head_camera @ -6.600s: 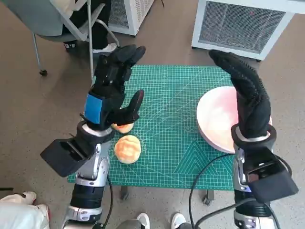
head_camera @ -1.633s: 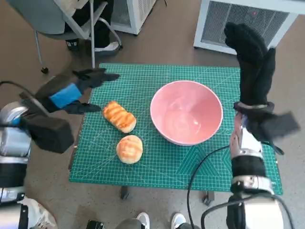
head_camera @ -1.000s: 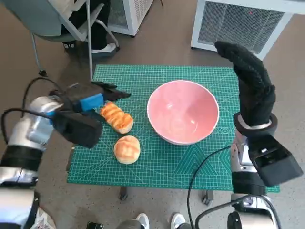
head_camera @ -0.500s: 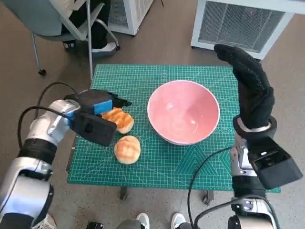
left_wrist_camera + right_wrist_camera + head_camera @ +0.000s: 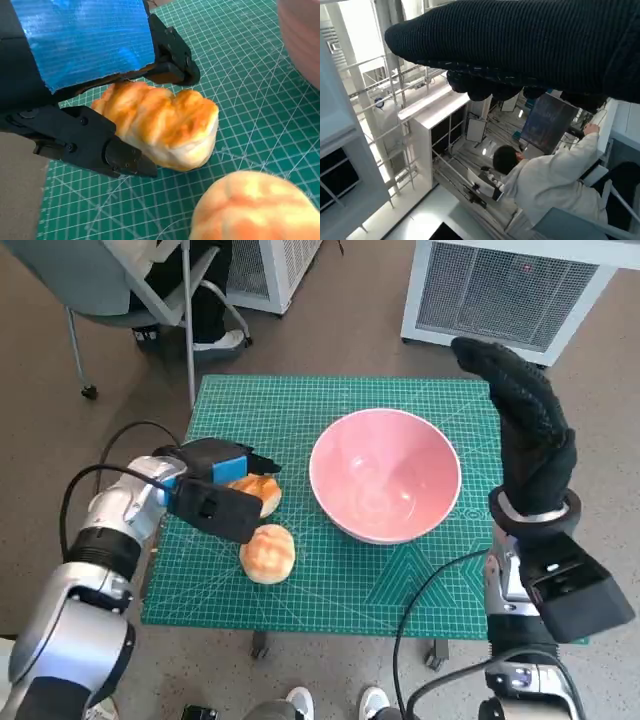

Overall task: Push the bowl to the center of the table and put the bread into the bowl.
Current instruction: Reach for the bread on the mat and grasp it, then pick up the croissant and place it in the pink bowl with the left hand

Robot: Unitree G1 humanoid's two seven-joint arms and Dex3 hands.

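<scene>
The bowl (image 5: 385, 474), pink and upright, sits near the middle of the green mat (image 5: 330, 580) that covers the table, with nothing inside it. To its left lies the long loaf (image 5: 162, 124), golden on top and pale along its side, flat on the mat. The left hand (image 5: 222, 462) is down over that loaf: in the left wrist view its black fingers (image 5: 92, 145) lie on either side of the bread, one set against the near flank and another (image 5: 170, 62) behind the far flank, both touching or just beside the crust, so the hand brackets the loaf with fingers apart, and the pictures do not show whether it grips it yet. The loaf rests on the mat, not lifted. A round bun (image 5: 267, 552) lies just in front of the loaf, toward the robot, close to it but apart; in the left wrist view the bun (image 5: 252, 207) fills the corner nearest the camera. The right hand (image 5: 522, 430) is raised upright above the right edge of the table, beside the bowl but clear of it, its gloved fingers extended together and holding nothing. In the right wrist view the glove (image 5: 530, 45) spans the top, and a person (image 5: 540, 182) in a pale top shows beyond it.
</scene>
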